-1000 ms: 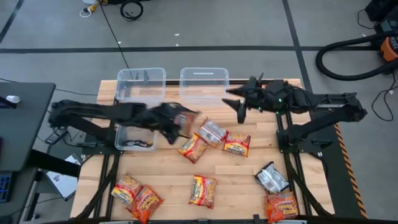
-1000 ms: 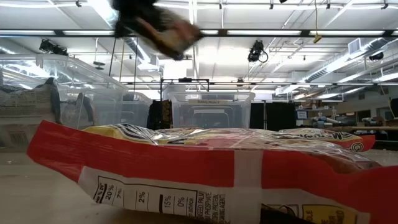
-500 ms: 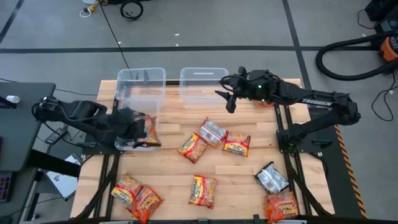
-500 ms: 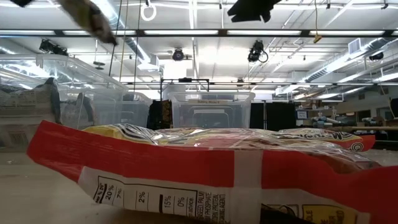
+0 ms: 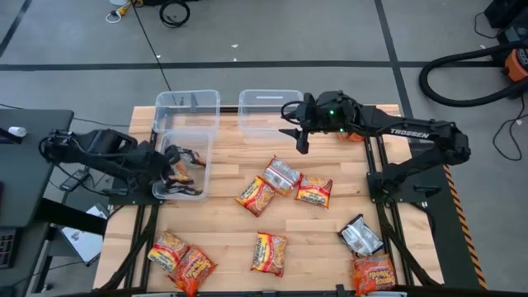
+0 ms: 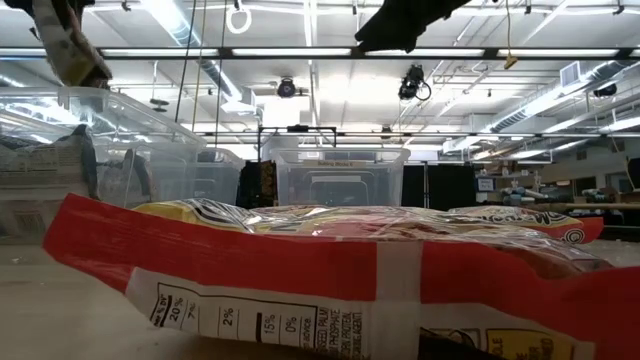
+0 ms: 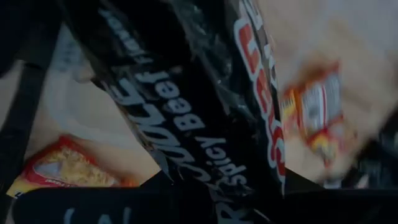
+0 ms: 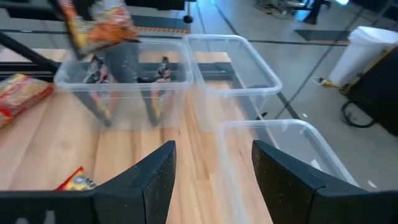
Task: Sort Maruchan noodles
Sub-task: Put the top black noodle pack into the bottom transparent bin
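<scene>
Left gripper [image 5: 172, 167] clutched a black spicy-beef packet [image 7: 205, 118] over the left-centre clear bin [image 5: 183, 191]; released off-centre, it could catch the rim. Right gripper [image 5: 300, 136] hovered open.

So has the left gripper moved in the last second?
Yes. The left gripper, holding a dark noodle packet, has gone from over mid-table back to the near-left clear bin.

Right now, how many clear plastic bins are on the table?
3: far-left bin and far-right bin side by side at the back; near bin in front of the far-left one. None seems hidden.
</scene>
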`<control>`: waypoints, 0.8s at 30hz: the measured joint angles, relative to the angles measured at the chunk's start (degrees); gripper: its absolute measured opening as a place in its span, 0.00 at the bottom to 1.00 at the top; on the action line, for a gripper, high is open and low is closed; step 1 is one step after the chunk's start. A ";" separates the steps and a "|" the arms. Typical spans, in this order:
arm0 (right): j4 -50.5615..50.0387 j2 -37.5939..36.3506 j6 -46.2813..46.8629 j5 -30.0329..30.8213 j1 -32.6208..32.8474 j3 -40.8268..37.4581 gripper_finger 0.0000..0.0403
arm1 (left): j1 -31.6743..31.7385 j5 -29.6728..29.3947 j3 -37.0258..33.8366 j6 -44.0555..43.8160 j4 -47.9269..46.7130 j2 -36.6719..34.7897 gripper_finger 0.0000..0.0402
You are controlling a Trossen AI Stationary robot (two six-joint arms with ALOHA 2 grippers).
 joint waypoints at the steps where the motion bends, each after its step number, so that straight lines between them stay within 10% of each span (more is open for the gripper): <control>1: -0.39 0.00 -0.03 -0.95 -0.49 0.00 0.54 | 1.98 0.89 0.00 -0.02 -1.15 0.04 0.22; 24: -10.23 -6.19 2.90 -8.37 -7.89 0.00 0.54 | 21.94 14.23 -2.11 3.39 0.78 13.68 0.21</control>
